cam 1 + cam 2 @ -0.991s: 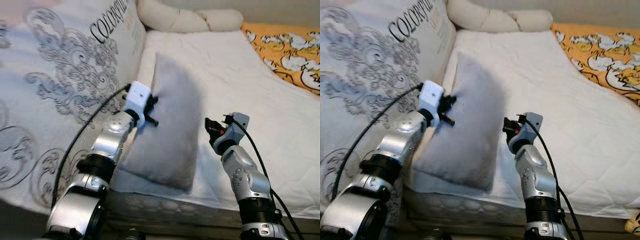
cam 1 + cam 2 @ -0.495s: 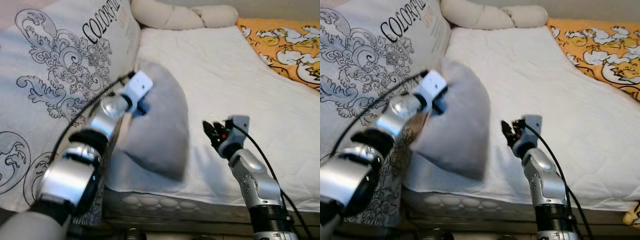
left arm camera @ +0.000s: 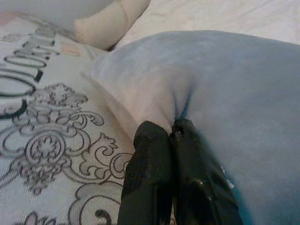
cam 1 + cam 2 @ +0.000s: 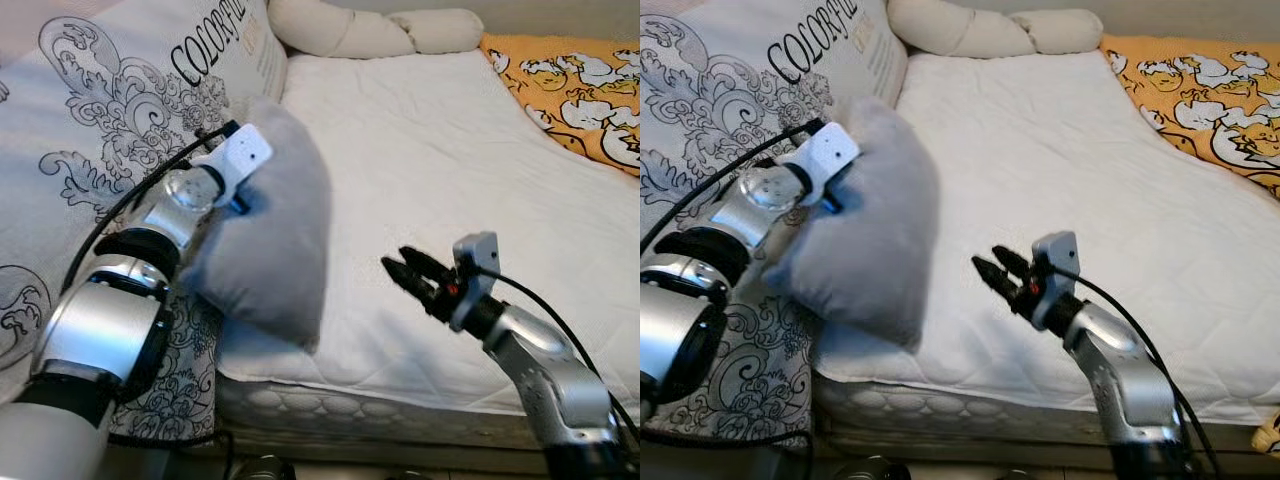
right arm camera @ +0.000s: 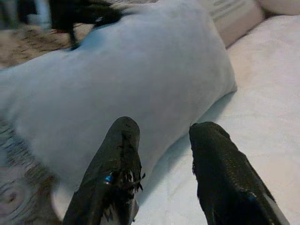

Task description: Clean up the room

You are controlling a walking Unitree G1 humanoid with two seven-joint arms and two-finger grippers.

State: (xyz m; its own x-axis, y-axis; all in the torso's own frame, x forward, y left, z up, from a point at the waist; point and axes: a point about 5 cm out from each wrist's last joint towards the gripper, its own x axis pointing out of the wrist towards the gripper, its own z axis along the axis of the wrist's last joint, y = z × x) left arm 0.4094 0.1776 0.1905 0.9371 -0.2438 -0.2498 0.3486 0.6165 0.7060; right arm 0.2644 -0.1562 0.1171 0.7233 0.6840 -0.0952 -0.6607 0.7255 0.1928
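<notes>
Left gripper (image 3: 174,129) pinched tight on a fold of the grey pillow (image 4: 270,240), fingertips half buried in fabric. Pillow held up over the bed's (image 4: 450,170) near edge at 9 o'clock, against a large patterned cushion (image 4: 110,150). Cushion lettering cut off: "COLORFUL", smaller lines too small to read. Right gripper (image 4: 408,272) at 5 o'clock, above the white sheet, fingers spread apart, holding nothing, aimed at the pillow. Orange printed blanket (image 4: 575,85) at 2 o'clock, cropped.
</notes>
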